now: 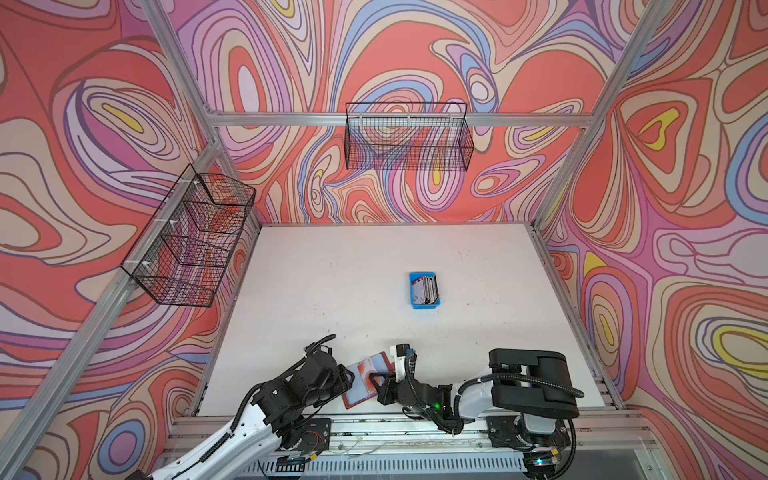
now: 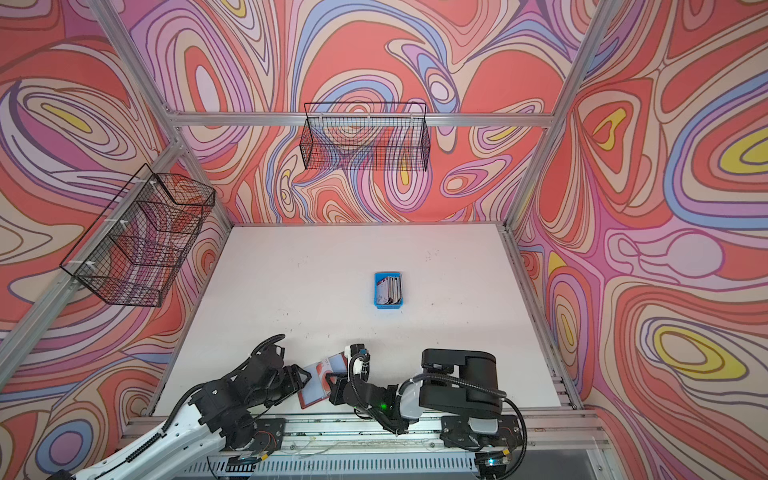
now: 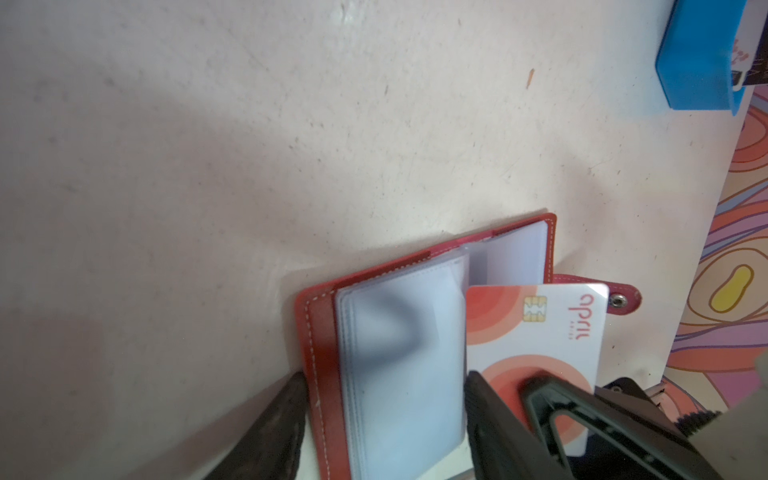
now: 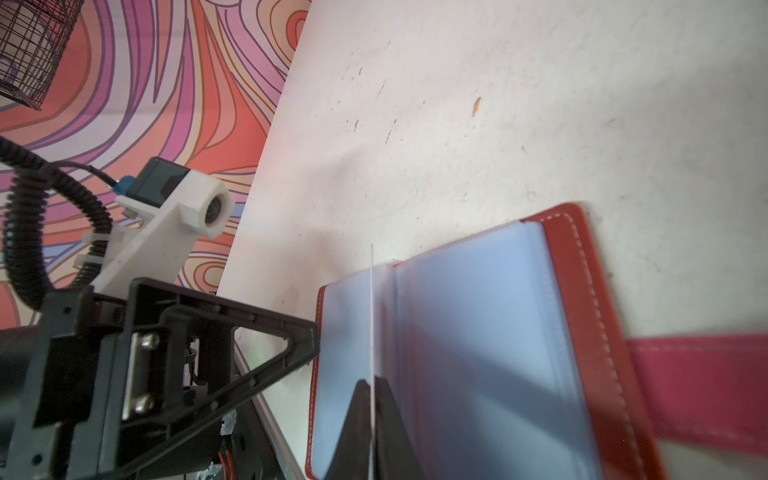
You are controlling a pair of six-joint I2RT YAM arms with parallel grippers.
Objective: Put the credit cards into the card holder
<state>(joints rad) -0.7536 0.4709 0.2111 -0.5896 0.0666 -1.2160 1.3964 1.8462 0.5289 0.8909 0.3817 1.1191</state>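
- Clamped in right hand (image 4: pixel 372 388): one credit card (image 3: pixel 536 332), edge-on just above open card holder (image 3: pixel 322 353).
- Half-spread left hand (image 3: pixel 384 380) astride its pages.
- Gotta line edge with a sleeve mouth, slide slow.

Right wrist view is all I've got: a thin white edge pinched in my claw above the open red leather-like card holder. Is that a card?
Observer: Yes. The left wrist view shows its face: a white plastic card with coral rings and a gold chip, in the right claw.
Operator: And the other arm?
Observer: The left claw is open, one jaw at the red card holder's outer cover edge, the other near its spine.
Operator: More cards anywhere?
Observer: Yes, a stack of cards sits in a small blue plastic tray mid-table.
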